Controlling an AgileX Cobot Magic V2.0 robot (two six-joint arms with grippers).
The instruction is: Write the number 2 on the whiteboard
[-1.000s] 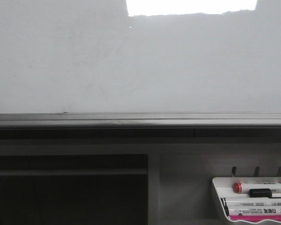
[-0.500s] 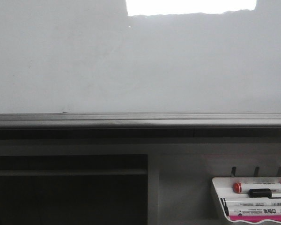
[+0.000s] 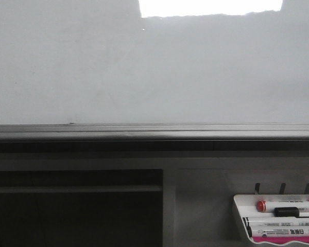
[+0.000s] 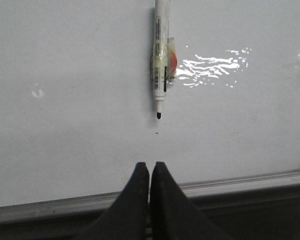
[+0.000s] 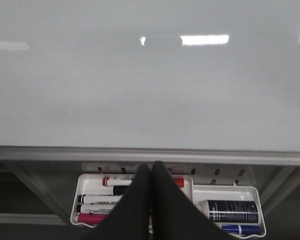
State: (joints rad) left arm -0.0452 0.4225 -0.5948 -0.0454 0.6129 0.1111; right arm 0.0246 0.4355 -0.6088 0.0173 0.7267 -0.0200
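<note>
The whiteboard (image 3: 144, 77) fills the upper part of the front view, pale and blank, with a grey bottom rail (image 3: 154, 133). No number 2 shows on it in any view. In the left wrist view the board (image 4: 65, 100) has a white marker (image 4: 161, 60) hanging on it, uncapped black tip pointing down, with a tiny dot just under the tip. My left gripper (image 4: 149, 166) is shut and empty, below the marker near the rail. My right gripper (image 5: 150, 166) is shut and empty, in front of the marker tray (image 5: 90, 182), under the board (image 5: 150, 85).
A white tray (image 3: 239, 206) hooked under the rail at the lower right holds several markers, red, black and pink. The right wrist view shows a second tray (image 5: 252, 195) with a dark bottle (image 5: 232, 211) and a blue marker. A dark opening (image 3: 72, 211) lies lower left.
</note>
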